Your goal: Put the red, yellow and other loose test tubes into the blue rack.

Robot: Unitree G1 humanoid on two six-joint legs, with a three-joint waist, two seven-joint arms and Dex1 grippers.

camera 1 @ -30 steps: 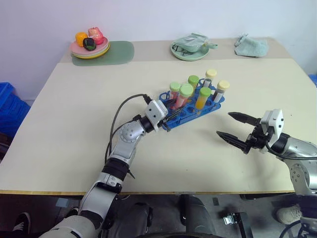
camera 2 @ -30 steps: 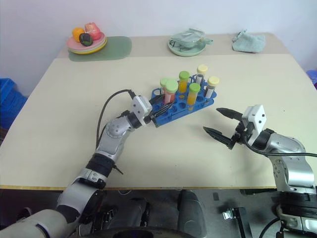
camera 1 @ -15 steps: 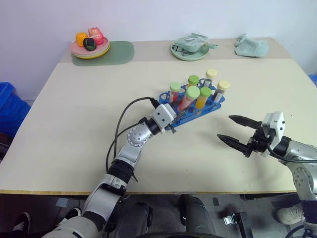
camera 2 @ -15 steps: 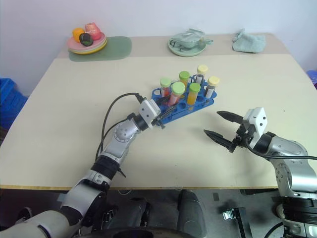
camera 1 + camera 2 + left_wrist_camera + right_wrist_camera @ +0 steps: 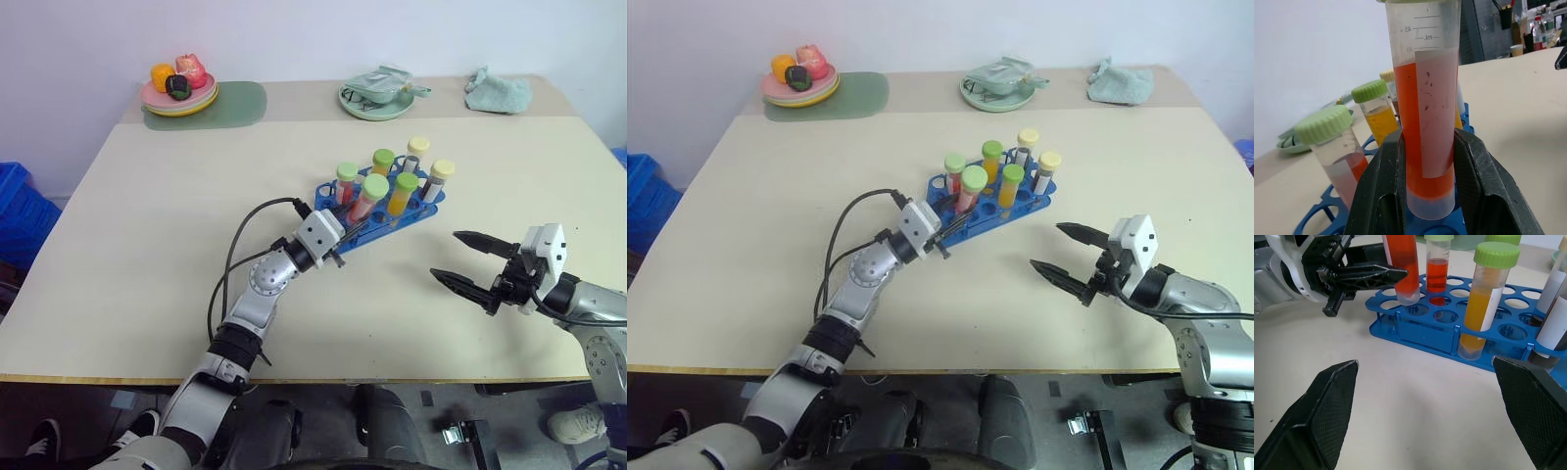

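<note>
Clamped low on a clear plastic test tube of red liquid with a green cap (image 5: 369, 196), the left hand (image 5: 345, 235) holds it leaning, its rounded bottom just above a hole at the near corner of the bright blue plastic rack (image 5: 423, 206) on the cream worktop (image 5: 147, 215). Seating it, by the look of things, means tipping the tube upright and lowering it, while the right hand (image 5: 468, 264) hangs well apart, fingers spread and empty.

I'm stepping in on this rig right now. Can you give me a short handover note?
Left gripper: shut on a red tube, its tip over a hole at the blue rack's near end, not seated.
Right gripper: open, empty, hovering right of the rack.
Done: five capped tubes stand in the rack, among them a yellow one and another red one.
Left: lower the held tube into its hole and release.
</note>
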